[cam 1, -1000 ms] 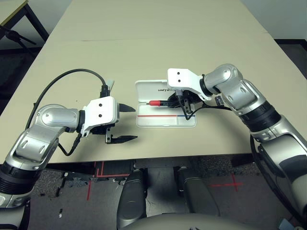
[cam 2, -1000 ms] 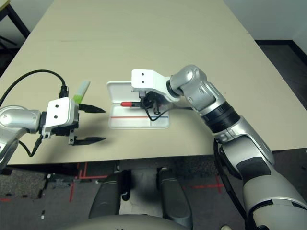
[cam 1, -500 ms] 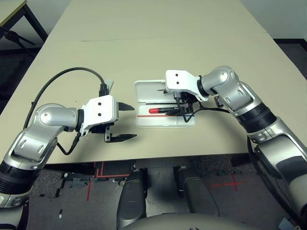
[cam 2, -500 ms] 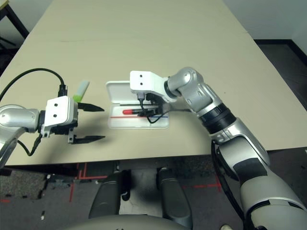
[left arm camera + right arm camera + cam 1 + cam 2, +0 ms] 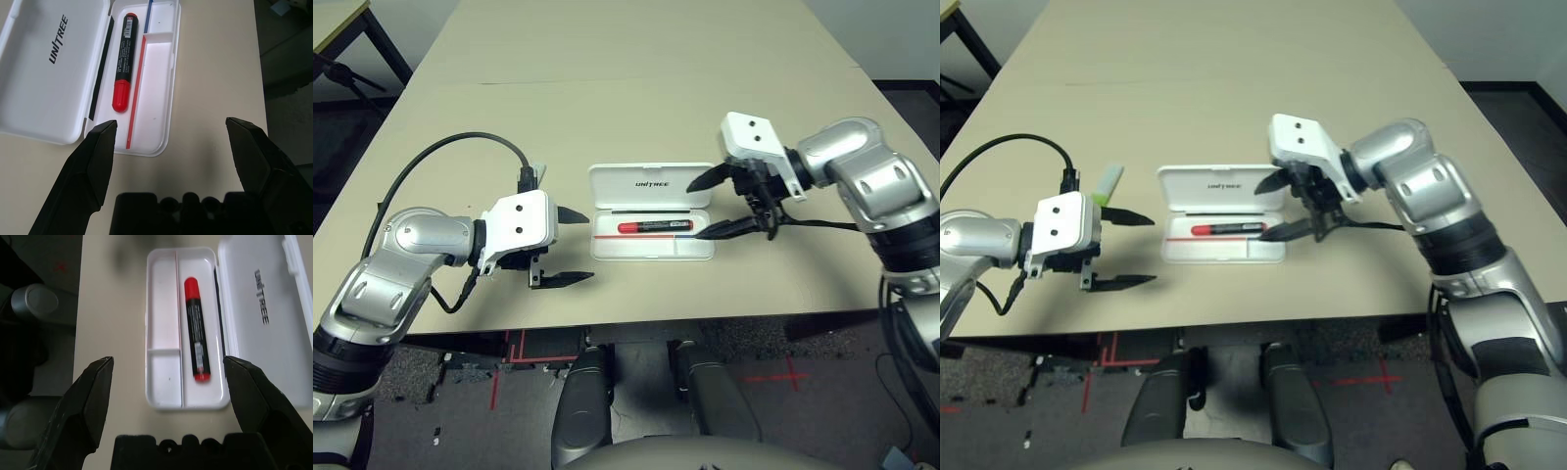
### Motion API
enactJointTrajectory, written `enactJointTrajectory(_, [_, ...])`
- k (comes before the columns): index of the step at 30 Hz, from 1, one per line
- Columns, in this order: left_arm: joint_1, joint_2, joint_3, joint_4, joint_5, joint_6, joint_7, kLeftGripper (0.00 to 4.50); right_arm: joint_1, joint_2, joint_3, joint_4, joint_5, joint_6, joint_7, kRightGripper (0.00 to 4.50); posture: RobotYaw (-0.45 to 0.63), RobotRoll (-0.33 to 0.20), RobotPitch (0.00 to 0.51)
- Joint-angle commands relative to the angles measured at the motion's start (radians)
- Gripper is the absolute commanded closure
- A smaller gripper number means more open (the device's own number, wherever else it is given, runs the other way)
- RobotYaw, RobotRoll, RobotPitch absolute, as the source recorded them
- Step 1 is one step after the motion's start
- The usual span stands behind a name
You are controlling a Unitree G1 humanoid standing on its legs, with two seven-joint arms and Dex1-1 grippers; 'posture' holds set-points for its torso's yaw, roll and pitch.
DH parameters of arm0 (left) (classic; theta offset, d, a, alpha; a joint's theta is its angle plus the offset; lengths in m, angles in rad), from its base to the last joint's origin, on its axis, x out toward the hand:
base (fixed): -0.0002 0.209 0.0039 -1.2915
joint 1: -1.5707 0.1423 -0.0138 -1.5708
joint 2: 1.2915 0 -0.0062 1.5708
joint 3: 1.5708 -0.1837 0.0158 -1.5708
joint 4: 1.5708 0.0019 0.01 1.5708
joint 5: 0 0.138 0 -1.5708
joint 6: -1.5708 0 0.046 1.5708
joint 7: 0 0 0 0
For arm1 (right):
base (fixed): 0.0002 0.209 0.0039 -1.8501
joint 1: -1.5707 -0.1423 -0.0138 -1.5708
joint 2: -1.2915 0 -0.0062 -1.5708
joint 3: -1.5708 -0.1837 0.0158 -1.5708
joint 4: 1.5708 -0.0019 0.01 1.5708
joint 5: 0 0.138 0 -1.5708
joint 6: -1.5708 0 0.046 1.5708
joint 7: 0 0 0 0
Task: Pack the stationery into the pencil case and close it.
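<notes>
The white pencil case [image 5: 651, 250] lies open at mid-table, its lettered lid [image 5: 646, 183] folded back flat. Inside it lies the red marker [image 5: 651, 226] with its black end, lengthwise along the hinge side; the same marker [image 5: 196, 330] is free of any fingers. My right gripper [image 5: 695, 211] hovers open just right of the case, empty. My left gripper [image 5: 587, 247] is open and empty to the left of the case. The pale-green stick [image 5: 1108, 181] lies on the table behind the left gripper, partly hidden by it.
A black cable [image 5: 460, 152] loops from the left arm over the table. The table's front edge [image 5: 705, 321] runs close below the case. A seam [image 5: 607, 80] crosses the tabletop further back, with bare surface beyond it.
My right gripper opened and let the red marker go into the case, then drew back to the right of the case. The left arm has stayed where it was.
</notes>
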Motion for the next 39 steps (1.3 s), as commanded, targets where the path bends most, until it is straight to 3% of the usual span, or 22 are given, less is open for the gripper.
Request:
enactJointTrajectory(1, [0.026, 0.013, 0.017, -0.002, -0.006, -0.003, 0.001, 0.00, 0.036, -0.061, -0.055, -0.029, 0.054, 0.028, 0.029, 0.04, 0.01, 0.000, 0.167])
enactJointTrajectory(12, [-0.021, 0.028, 0.041, 0.095, -0.001, 0.032, 0.011, 0.00, 0.199, -0.093, -0.244, -0.126, 0.168, 0.062, -0.121, 0.04, -0.01, 0.000, 0.160])
enactJointTrajectory(19, [-0.157, 0.022, 0.025, 0.204, 0.094, 0.280, 0.197, 0.00, 0.240, -0.103, -0.263, -0.172, 0.209, 0.083, -0.166, 0.04, -0.02, 0.000, 0.164])
enactJointTrajectory(27, [-0.409, -0.051, -0.018, 0.266, 0.074, 0.798, 0.361, 0.00, 0.228, -0.105, -0.236, -0.164, 0.210, 0.077, -0.182, 0.04, -0.01, 0.000, 0.167])
enactJointTrajectory(30, [-0.480, -0.079, -0.021, 0.291, 0.056, 0.918, 0.393, 0.00, 0.224, -0.103, -0.226, -0.160, 0.203, 0.072, -0.186, 0.04, -0.01, 0.000, 0.169])
enactJointTrajectory(34, [-0.549, -0.132, -0.023, 0.370, 0.061, 0.978, 0.449, 0.00, 0.226, -0.099, -0.216, -0.159, 0.199, 0.067, -0.191, 0.04, -0.01, 0.000, 0.169])
enactJointTrajectory(39, [-0.604, -0.194, -0.039, 0.523, 0.080, 0.926, 0.495, 0.00, 0.223, -0.093, -0.200, -0.157, 0.196, 0.059, -0.199, 0.04, -0.02, 0.000, 0.170])
